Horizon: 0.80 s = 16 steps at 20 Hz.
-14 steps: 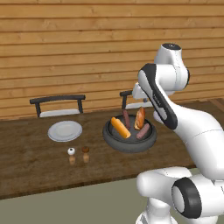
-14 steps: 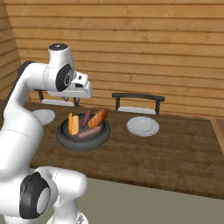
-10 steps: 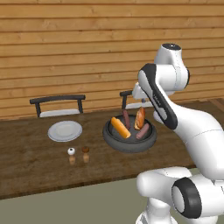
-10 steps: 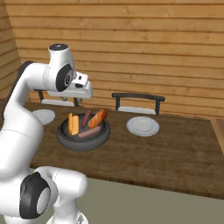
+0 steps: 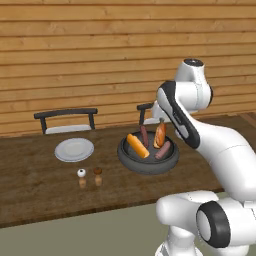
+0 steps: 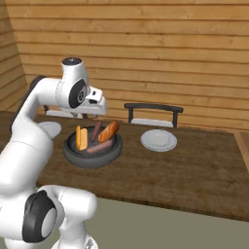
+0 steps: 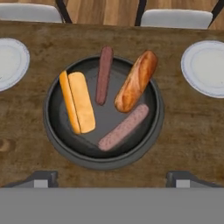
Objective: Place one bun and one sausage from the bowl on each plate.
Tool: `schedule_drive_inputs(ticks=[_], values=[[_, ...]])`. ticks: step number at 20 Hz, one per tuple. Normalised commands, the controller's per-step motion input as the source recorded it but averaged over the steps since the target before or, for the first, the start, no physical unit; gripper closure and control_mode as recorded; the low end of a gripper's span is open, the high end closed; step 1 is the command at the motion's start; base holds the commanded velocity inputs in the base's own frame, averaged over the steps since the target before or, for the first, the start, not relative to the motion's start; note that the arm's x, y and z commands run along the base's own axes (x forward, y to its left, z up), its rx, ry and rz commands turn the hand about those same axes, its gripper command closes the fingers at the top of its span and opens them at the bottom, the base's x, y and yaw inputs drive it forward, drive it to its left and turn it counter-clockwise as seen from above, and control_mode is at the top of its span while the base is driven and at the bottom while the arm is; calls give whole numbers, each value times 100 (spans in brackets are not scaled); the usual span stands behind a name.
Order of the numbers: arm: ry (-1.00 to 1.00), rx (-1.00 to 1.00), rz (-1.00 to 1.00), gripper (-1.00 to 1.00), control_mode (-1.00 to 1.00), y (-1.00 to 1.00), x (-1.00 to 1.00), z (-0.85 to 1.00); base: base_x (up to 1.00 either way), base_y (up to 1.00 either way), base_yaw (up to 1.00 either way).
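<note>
- Left base view: the bowl (image 5: 148,156) sits on the table (image 5: 30,172) with 2 buns and 2 sausages in it. The left plate (image 5: 74,149) lies bare, well apart from the bowl. The arm hangs above the bowl's far rim; the hand is mostly hidden behind the forearm. A salt shaker (image 5: 81,177) and pepper shaker (image 5: 98,175) stand near the front edge, a detail the other 2 views lack.
- Right base view: the right plate (image 6: 158,140) shows, also bare, in front of a chair (image 6: 153,114). The hand hovers over the bowl's far side, fingers hard to make out.
- Hand view: looks straight down. Split bun (image 7: 78,102) at left, crusty bun (image 7: 136,81) at upper right, dark sausage (image 7: 104,75) between them, pale sausage (image 7: 124,127) at lower right. Gripper (image 7: 112,178) tips stand far apart at the bottom, nothing between them: wide, unloaded. Both plates flank the bowl here.
- Progress judgement: 0 of 4 items placed; all 4 transfers remain.
</note>
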Motion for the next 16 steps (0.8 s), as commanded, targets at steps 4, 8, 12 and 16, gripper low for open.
schedule_drive_inputs(ticks=[4,8,12,16], values=[[0,6,-18,-100,-100,-11,62,-30,0,0,0],[0,3,-5,-100,-100,-20,60,-22,0,0,0],[0,2,0,-100,-100,-25,52,-29,0,0,0],[3,1,0,-100,-100,-28,60,-58,0,0,0]])
